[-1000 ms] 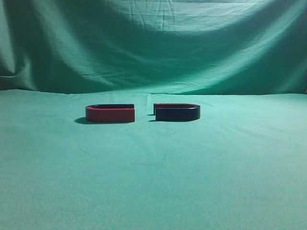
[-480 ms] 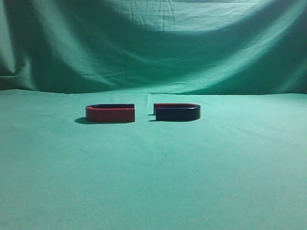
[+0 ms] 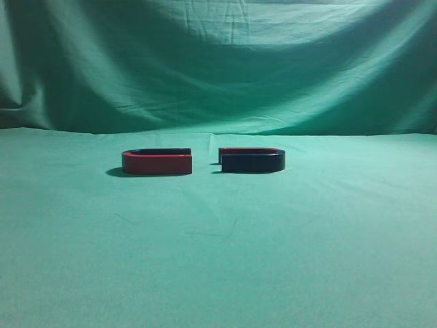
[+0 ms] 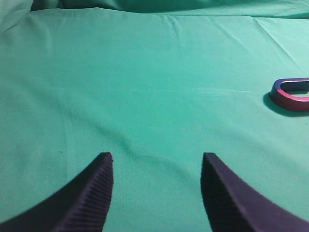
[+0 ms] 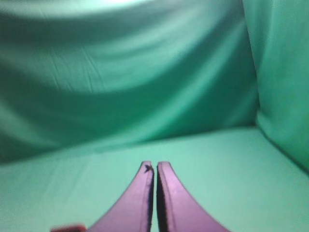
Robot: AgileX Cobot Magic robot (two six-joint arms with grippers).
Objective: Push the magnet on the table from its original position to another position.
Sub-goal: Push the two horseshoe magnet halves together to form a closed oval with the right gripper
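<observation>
1. Left hand (image 4: pixel 157 166): fingers spread wide, nothing between them, above bare desk (image 3: pixel 218 260) cloth.
2. Red-sided U-magnet (image 3: pixel 157 162): left of centre, toward the desk's far edge, open end facing right.
3. The magnet (image 3: pixel 251 160): dark side, red top strip, just beside it across a small gap, not touching.
4. Right hand (image 5: pixel 155 166): fingers pressed together, holding nothing.

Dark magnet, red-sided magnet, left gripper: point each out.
dark magnet (image 3: pixel 252 162), exterior view, navy side face.
red-sided magnet (image 3: pixel 157 164), exterior view, red side face.
left gripper (image 4: pixel 157 171), left wrist view, between its open jaws.
</observation>
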